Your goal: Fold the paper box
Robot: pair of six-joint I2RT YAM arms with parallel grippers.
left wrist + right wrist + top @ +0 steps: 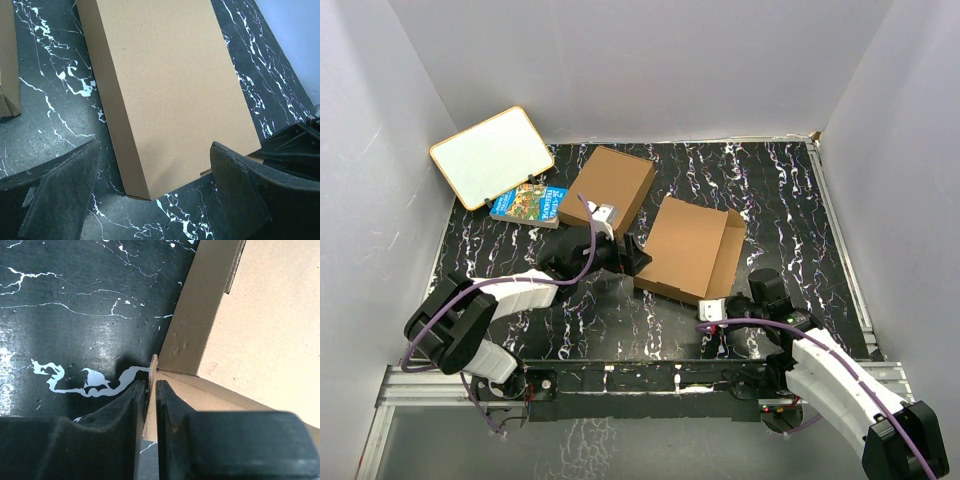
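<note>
Brown cardboard paper box (688,250): lies on the black marbled surface (490,245), one side wall raised. Right gripper (718,303): at the box's near corner; I see its fingers (125,410) pinched on a thin flap edge. Left gripper (640,257): at the box's left edge, fingers (55,195) spread wide, holding nothing.

The paper box (688,250) sits with its right wall raised, the left gripper (638,256) at its left edge, the right gripper (717,304) at its near corner, a flat brown box (612,184) behind.
</note>
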